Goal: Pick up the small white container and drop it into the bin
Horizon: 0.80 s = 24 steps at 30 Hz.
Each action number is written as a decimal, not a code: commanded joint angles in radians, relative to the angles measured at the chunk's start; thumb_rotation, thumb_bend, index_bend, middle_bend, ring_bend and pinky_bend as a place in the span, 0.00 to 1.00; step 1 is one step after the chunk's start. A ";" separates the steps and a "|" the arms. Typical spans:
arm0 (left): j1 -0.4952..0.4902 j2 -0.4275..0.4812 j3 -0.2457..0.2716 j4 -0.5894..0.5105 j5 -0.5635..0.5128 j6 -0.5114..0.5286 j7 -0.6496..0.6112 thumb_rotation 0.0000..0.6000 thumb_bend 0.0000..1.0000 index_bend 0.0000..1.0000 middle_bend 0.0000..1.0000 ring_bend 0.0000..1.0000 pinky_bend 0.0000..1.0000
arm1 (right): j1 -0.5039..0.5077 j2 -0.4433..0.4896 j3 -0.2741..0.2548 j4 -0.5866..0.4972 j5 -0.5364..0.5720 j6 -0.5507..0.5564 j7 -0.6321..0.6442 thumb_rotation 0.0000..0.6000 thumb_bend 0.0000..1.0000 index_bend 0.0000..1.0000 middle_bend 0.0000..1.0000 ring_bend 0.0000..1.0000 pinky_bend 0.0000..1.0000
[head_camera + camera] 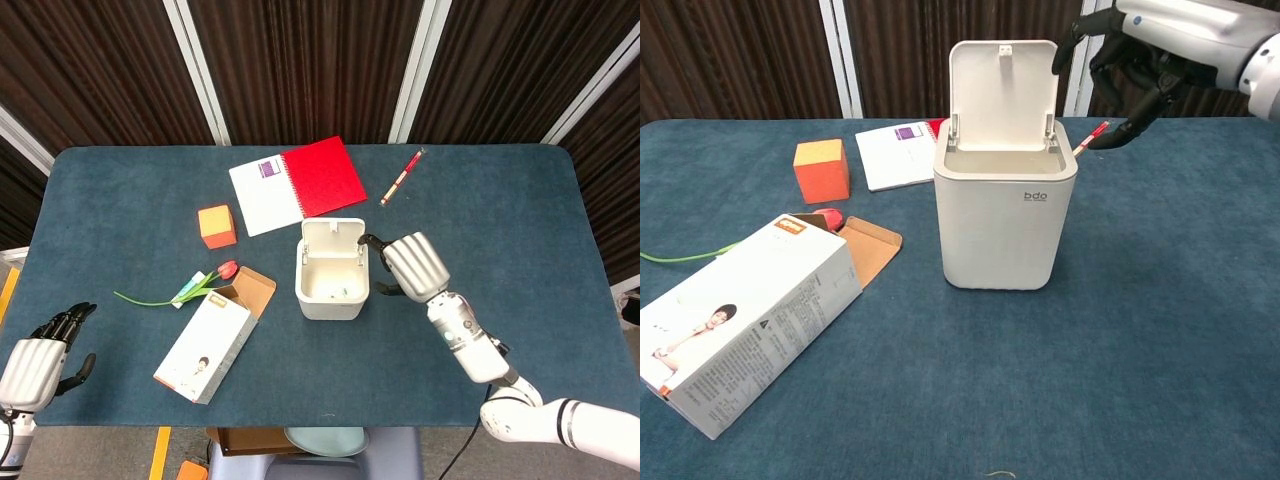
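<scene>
The white bin stands mid-table with its lid tipped up at the back. In the head view a small pale thing with a green spot lies on the bin's floor; it looks like the small white container. The chest view does not show inside the bin. My right hand hovers just right of the bin's rim, fingers spread, holding nothing. My left hand rests at the table's near left corner, fingers apart and empty, far from the bin.
An opened carton lies left of the bin, with a tulip beside it. An orange cube, a red-and-white notebook and a red pen lie further back.
</scene>
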 commanded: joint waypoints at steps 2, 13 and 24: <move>0.000 0.000 0.001 -0.002 0.000 -0.002 0.006 1.00 0.41 0.12 0.14 0.19 0.40 | -0.046 0.052 -0.028 -0.041 -0.018 0.058 -0.057 1.00 0.08 0.38 0.81 0.91 1.00; -0.001 -0.002 0.002 -0.007 0.003 -0.004 0.016 1.00 0.41 0.12 0.14 0.19 0.40 | -0.261 0.180 -0.130 -0.104 -0.136 0.346 -0.148 1.00 0.08 0.47 0.81 0.88 1.00; -0.008 -0.010 0.003 -0.003 0.008 -0.014 0.029 1.00 0.41 0.13 0.15 0.20 0.40 | -0.463 0.174 -0.176 0.075 -0.042 0.488 -0.030 1.00 0.08 0.47 0.66 0.64 0.79</move>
